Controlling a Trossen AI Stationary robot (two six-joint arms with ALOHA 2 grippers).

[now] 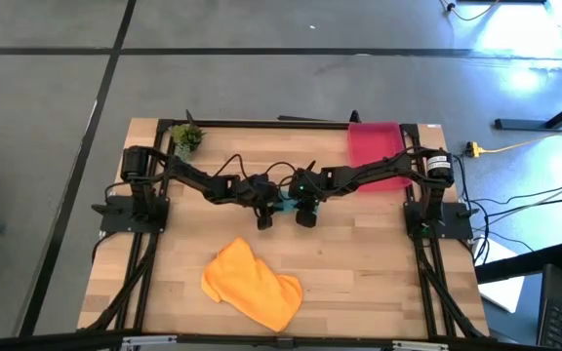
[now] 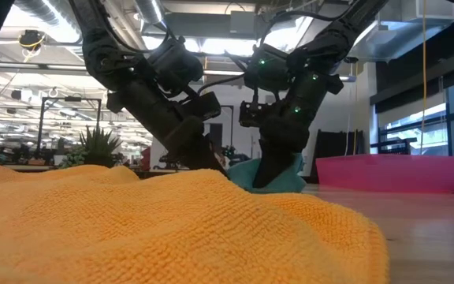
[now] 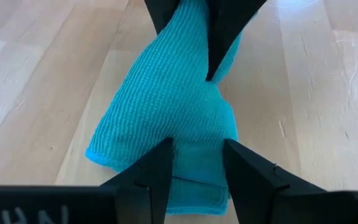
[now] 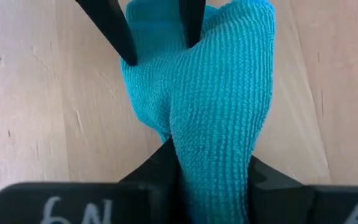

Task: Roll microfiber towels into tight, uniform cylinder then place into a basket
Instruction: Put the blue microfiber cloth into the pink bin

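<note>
The teal towel [image 1: 286, 205] is a bunched, twisted bundle at the table's middle, between my two grippers. My left gripper [image 3: 197, 168] is part open over one end of it, and my right gripper [image 4: 213, 174] is shut on the other end. The two grippers face each other closely [image 1: 264, 216] [image 1: 306, 214]. The orange towel [image 1: 252, 285] lies crumpled on the table near the front edge, touched by no gripper. The red-pink basket [image 1: 379, 146] stands at the far right, partly under my right arm. My left gripper holds its two fingers apart over the towel's left end [image 3: 194, 140], coming slanting down from the table's left. The towel lies loose below the parted fingers. The bundle rests on the table. My right gripper pinches the towel's right end [image 4: 216, 143] between its two fingers, coming slanting down from the table's right. A thick fold fills the gap between the fingers. The bundle runs from it toward the left gripper's fingers [image 4: 114, 34].
A small green plant [image 1: 186, 136] stands at the table's far left corner. In the low view the orange towel [image 2: 172, 229] fills the foreground and hides the table under the grippers. Bare wood shows right of the orange towel [image 1: 379, 273].
</note>
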